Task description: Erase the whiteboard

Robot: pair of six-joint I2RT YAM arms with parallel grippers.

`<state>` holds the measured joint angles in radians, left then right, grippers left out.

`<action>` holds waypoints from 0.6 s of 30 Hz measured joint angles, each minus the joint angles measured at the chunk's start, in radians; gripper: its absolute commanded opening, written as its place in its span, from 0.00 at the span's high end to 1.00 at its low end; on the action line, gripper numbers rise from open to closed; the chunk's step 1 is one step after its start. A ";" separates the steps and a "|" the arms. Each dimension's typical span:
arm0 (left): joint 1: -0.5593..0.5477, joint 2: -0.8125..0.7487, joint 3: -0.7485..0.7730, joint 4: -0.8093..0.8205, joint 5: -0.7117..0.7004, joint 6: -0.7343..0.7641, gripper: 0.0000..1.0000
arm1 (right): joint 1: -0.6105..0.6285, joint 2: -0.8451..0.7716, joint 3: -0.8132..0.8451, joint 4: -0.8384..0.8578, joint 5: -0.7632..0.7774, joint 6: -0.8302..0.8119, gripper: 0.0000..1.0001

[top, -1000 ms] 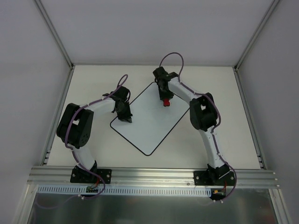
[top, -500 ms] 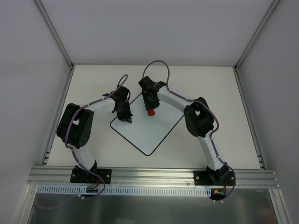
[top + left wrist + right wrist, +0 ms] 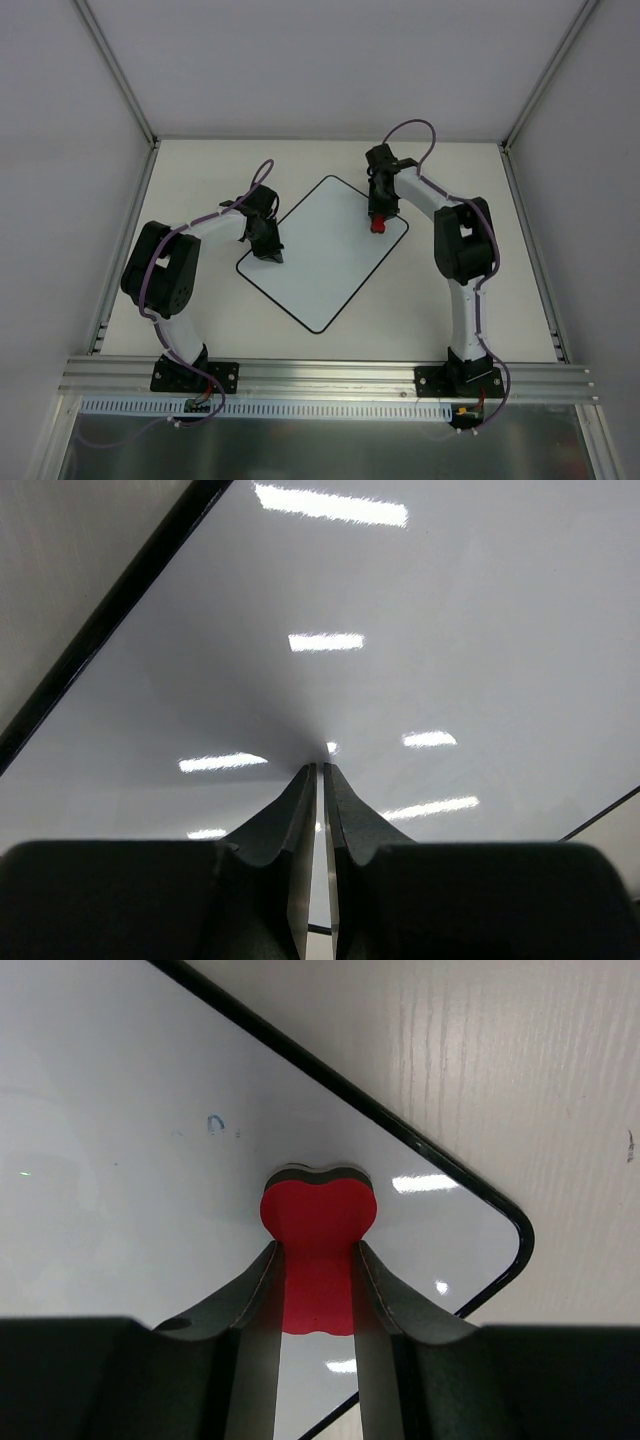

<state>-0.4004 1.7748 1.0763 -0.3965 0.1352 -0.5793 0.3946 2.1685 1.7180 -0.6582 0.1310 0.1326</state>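
**Q:** Where did the whiteboard (image 3: 320, 255) lie in your cell?

**A:** Flat on the pale table (image 3: 450, 300), turned cornerwise between your two arms. In the top view its rounded corners pointed to roughly 12, 3, 6 and 9 o'clock.

**Q:** What was your right gripper (image 3: 317, 1250) doing?

**A:** Its jaws pinched a red eraser block (image 3: 317, 1218), hard enough that the foam bulged out past the fingertips. The block's dark felt face appeared to sit on the board near the 3 o'clock corner. A squeeze that firm probably served to stop the block twisting as it rubbed.

**Q:** And your left gripper (image 3: 320, 770)?

**A:** It stood near the board's 9 o'clock corner, jaws pressed together with only a slit between them, holding nothing. The tips appeared to rest on the glossy surface. By my reading, you had it there to pin the board so it would not slide under the eraser's strokes.

**Q:** How much was left to wipe?

**A:** In the right wrist view a faint blue mark (image 3: 214, 1123) showed at about 10 o'clock from the eraser, a little apart from it. The rest of the surface in view looked clean. The job seemed nearly done, though that smudge likely called for one more pass.
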 measured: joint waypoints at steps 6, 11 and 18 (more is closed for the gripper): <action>0.000 0.000 0.000 0.000 0.011 0.000 0.92 | 0.090 0.091 0.152 -0.059 0.029 -0.022 1.00; 0.000 0.000 -0.003 0.003 0.014 0.001 0.92 | 0.227 0.209 0.352 -0.093 0.010 -0.033 1.00; 0.000 -0.002 -0.007 0.008 0.014 0.000 0.92 | 0.352 0.280 0.473 -0.123 -0.045 -0.035 1.00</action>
<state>-0.4004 1.7725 1.0691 -0.3889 0.1490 -0.5789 0.7464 2.4481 2.1906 -0.7815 0.0860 0.0971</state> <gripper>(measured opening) 0.084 0.320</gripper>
